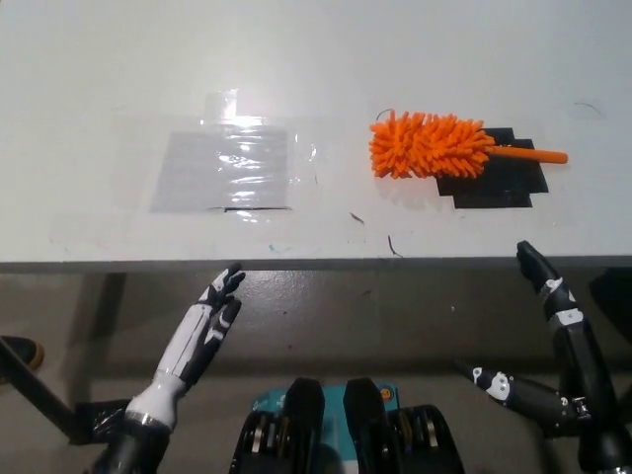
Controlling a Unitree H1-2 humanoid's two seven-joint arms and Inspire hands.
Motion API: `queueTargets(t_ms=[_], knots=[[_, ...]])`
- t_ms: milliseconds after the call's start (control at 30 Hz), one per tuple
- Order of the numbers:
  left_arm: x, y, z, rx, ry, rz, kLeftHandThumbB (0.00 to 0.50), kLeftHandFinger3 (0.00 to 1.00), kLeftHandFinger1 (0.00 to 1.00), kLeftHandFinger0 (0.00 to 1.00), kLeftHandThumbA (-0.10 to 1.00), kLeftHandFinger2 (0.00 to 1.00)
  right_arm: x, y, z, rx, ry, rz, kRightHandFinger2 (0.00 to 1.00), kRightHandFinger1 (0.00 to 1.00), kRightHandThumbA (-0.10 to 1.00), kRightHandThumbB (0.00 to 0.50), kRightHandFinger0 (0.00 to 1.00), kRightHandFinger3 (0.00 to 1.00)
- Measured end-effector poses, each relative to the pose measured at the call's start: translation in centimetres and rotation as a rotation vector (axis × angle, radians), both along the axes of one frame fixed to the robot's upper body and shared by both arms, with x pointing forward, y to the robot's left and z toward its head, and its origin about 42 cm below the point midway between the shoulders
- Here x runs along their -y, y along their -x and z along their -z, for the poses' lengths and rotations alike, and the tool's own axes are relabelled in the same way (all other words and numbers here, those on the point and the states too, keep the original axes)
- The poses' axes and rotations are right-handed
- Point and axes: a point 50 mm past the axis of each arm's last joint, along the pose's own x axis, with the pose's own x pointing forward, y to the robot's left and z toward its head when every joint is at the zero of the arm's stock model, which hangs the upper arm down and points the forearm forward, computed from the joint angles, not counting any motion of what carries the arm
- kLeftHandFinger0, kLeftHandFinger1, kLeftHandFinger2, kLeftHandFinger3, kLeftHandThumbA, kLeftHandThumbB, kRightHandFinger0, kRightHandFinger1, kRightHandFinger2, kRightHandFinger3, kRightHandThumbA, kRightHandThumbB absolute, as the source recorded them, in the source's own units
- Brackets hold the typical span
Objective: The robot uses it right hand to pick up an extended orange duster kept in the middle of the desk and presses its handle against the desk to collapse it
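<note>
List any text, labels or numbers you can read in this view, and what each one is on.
None: no readable word, label, brand or number.
Duster: plain orange, no print.
Black patch under it: blank.
Clear taped sheet: only glare, no writing.
Desk: a few thin dark marks, not letters.
Left hand and right hand, both below the desk edge: white patches only, nothing legible.

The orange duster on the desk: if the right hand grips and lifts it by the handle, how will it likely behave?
The orange duster looks light: its head is a fluffy mass of soft strands that would probably squash and flop. The thin, smooth handle seems stiff but could slip or twist in the open right hand. Lying flat on the desk, it seems unlikely to roll.
</note>
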Motion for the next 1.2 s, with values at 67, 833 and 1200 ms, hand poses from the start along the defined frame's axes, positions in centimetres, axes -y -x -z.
queueTargets(t_ms=[67, 833, 1200], knots=[[-0.2, 1.9, 0.6, -0.015, 0.017, 0.005, 0.5, 1.0, 1.0, 1.0, 1.0, 1.0, 0.0, -0.1, 0.4, -0.013, -0.003, 0.0, 1.0, 1.0, 1.0, 0.124, 1.0, 1.0], [-2.9, 5.4, 0.7, -0.022, 0.085, -0.046, 0.5, 1.0, 1.0, 1.0, 1.0, 1.0, -0.1, 3.0, 4.6, -0.173, -0.126, 0.008, 1.0, 1.0, 1.0, 0.167, 1.0, 1.0], [-3.7, 5.2, 1.1, -0.034, 0.085, -0.076, 0.5, 1.0, 1.0, 1.0, 1.0, 1.0, -0.3, 4.4, 6.5, -0.252, -0.164, -0.01, 1.0, 1.0, 1.0, 0.129, 1.0, 1.0]])
